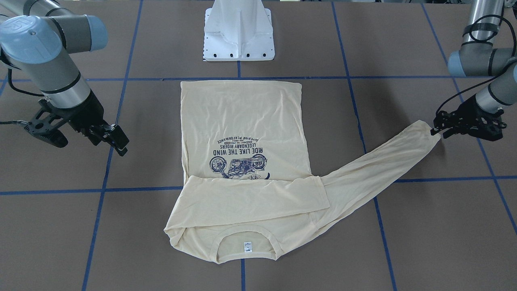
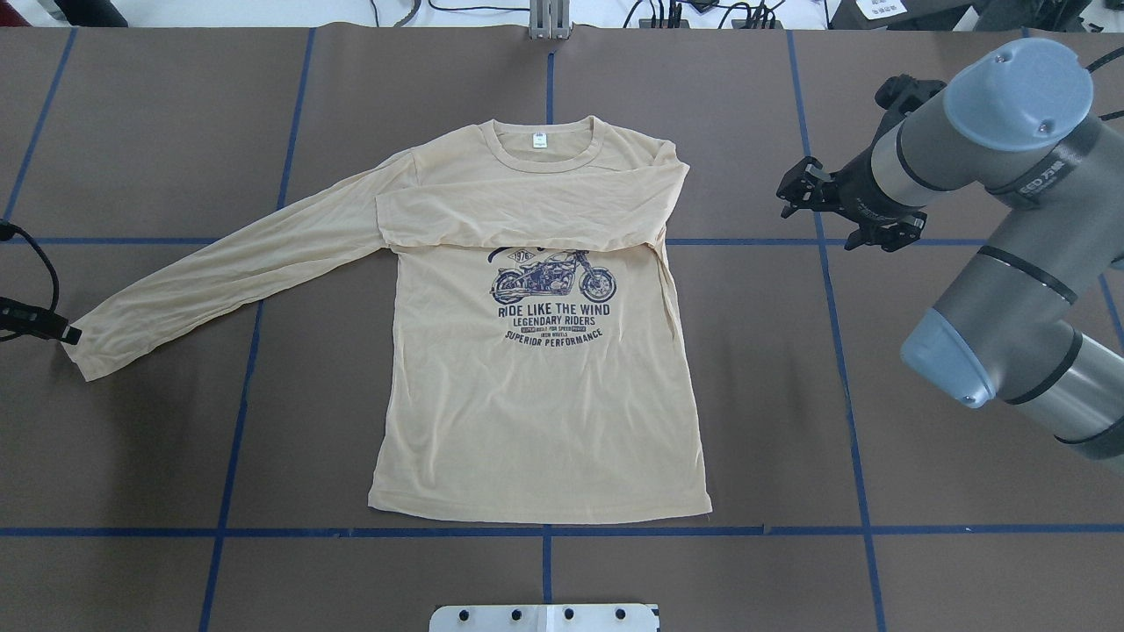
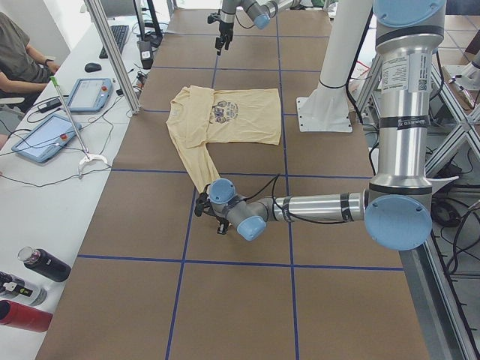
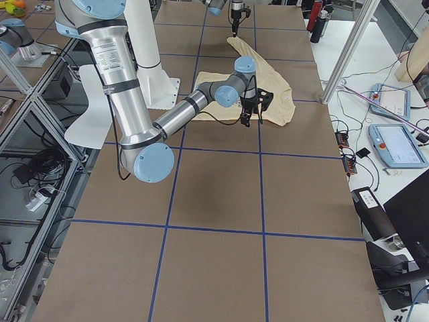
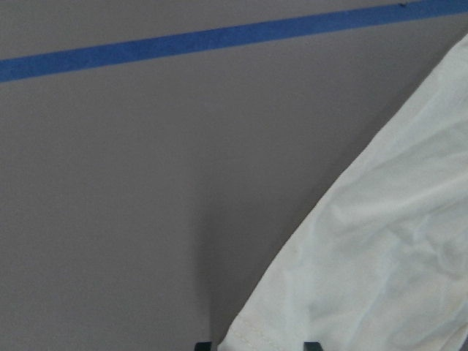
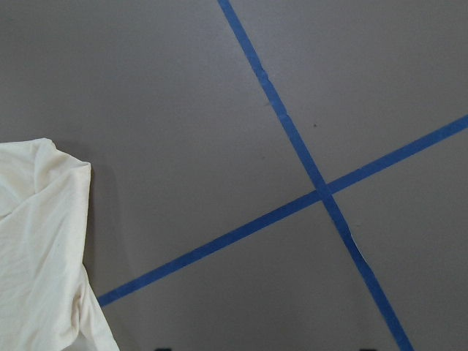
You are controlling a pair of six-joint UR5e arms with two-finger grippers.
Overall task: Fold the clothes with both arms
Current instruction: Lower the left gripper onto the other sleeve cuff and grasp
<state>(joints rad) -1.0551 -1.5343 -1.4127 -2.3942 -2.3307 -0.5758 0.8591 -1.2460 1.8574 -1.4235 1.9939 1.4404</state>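
The cream-yellow long-sleeved shirt (image 2: 540,395) lies flat, print up, with its neck label (image 2: 538,139) at the far side. One sleeve (image 2: 527,206) is folded across the chest. The other sleeve (image 2: 237,259) stretches out toward my left gripper (image 2: 66,333), which is low at the cuff (image 5: 380,278). In the left wrist view its jaws stand a little apart, with the cuff edge between them. My right gripper (image 2: 790,189) is open and empty. It hovers beside the shirt's shoulder, apart from the cloth (image 6: 36,241).
The white pedestal base (image 1: 239,32) stands at the robot's side of the table, just beyond the shirt's hem. Blue tape lines (image 2: 843,377) grid the brown tabletop. A desk with tablets (image 3: 45,135) and bottles (image 3: 41,266) runs along the operators' side.
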